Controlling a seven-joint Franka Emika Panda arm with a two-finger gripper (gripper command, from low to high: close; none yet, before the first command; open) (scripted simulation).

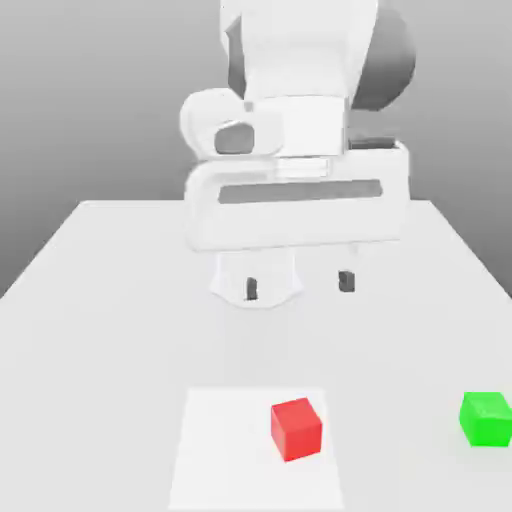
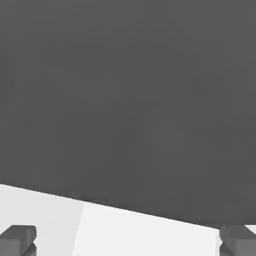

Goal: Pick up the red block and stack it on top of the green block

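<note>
We see the gripper (image 1: pixel 299 285) raised above the table (image 1: pixel 400 330), fingers apart. In the exterior view, red block (image 1: pixel 297 430) sits at 6 o'clock, on a white patch (image 1: pixel 225 450); green block (image 1: pixel 487 420) sits on the table at 4 o'clock.

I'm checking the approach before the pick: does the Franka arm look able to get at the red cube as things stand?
Probably yes: the two-finger gripper hangs open above the white table, and nothing appears to stand against the matte red cube.
</note>
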